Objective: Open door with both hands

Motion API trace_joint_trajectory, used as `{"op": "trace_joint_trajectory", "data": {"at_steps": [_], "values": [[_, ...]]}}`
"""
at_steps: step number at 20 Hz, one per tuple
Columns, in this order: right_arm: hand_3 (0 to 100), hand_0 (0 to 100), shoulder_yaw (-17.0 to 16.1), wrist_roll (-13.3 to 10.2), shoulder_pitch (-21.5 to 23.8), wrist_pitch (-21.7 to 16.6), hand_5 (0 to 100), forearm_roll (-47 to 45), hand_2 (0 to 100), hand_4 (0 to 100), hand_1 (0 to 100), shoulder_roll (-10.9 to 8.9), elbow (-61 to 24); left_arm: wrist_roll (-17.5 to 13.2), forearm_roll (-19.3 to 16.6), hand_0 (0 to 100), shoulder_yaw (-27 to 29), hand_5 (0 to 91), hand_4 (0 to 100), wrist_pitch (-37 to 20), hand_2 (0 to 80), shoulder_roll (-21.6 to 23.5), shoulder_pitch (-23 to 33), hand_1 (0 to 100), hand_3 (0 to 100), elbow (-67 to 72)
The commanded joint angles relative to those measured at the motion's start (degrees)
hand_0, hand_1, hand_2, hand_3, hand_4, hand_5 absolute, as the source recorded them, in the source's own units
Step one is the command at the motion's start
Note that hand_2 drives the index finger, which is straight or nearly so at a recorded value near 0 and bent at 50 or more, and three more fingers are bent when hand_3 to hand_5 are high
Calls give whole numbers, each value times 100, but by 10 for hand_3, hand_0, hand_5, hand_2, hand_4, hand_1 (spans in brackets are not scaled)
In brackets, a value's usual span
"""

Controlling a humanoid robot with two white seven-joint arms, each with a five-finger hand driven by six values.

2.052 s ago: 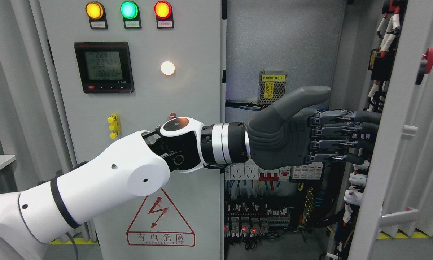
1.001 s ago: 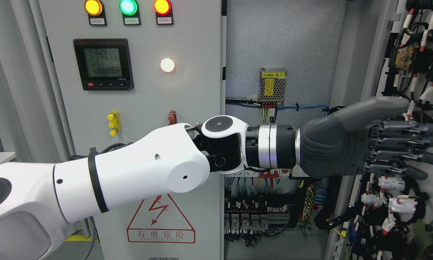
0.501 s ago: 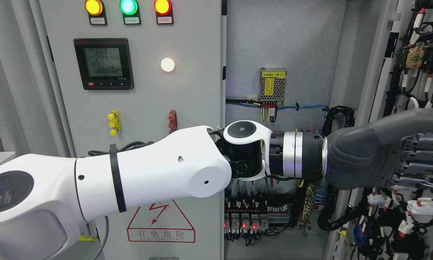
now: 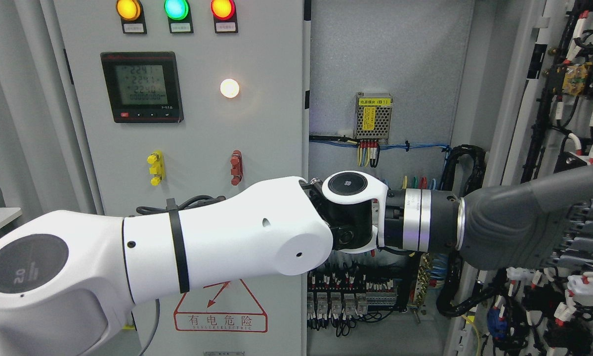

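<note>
The dark grey left hand (image 4: 533, 227) lay at the frame's right against the swung-open grey cabinet door (image 4: 585, 123); finger state indeterminable.

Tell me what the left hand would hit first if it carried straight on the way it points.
Probably the inside of the open right door, with its wiring. The left hand points right, its fingertips cut off by the picture's edge, so depth and contact cannot be judged.

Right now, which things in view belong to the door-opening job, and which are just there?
In the job:
left hand, reaching across to the right door
right door, swung open, wiring on its inner face

Just there:
left door, closed
indicator lamps
meter
warning triangle
</note>
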Motion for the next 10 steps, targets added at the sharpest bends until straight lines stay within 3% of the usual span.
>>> {"op": "trace_joint_trajectory", "data": {"at_steps": [1,10], "values": [[0,218,-4,8,103,1,0,-2,0,0,0,-88,-515,47,5,296,-87,0,37,29,27,-130,-6,0,28,197],[0,218,13,-10,103,9,0,6,0,0,0,-79,-726,47,-12,296,-26,0,37,20,27,-130,-15,0,27,259]]}}
